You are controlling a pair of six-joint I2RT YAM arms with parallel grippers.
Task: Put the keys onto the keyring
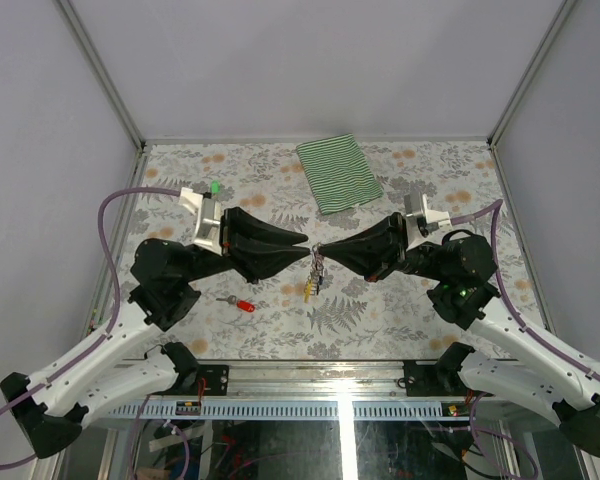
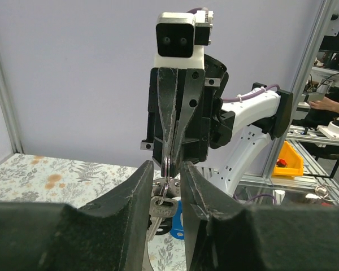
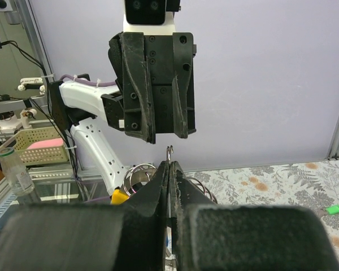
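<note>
Fingers (image 2: 130, 209) of my left gripper (image 1: 307, 243) stand apart, with the keyring (image 2: 166, 168) just beyond their tips. Fingers (image 3: 158, 195) of my right gripper (image 1: 324, 251) are pressed together and clamp that ring. In the right wrist view a short arc of wire shows above the closed tips. The two grippers meet tip to tip above the middle of the table (image 1: 430, 170), raised off its surface.

Count, task items:
- Keyring: one, held in the air by my right gripper.
- Keys on the ring: one bunch (image 1: 317, 275) hangs below the tips. I can separate one silvery key (image 2: 163, 208), one blue tag (image 2: 178, 221) and one yellow tag (image 1: 307, 291). The total in the bunch cannot be told.
- Keys off the ring: one key with a red tag (image 1: 243, 304) lies on the table near my left arm, apart from the ring. One green tag (image 1: 214, 187) lies on the table beside my left wrist; its key is too small to make out.

Count, other items:
- One green-striped folded cloth (image 1: 340, 173) lies flat at the far side of the table, well apart from both grippers
</note>
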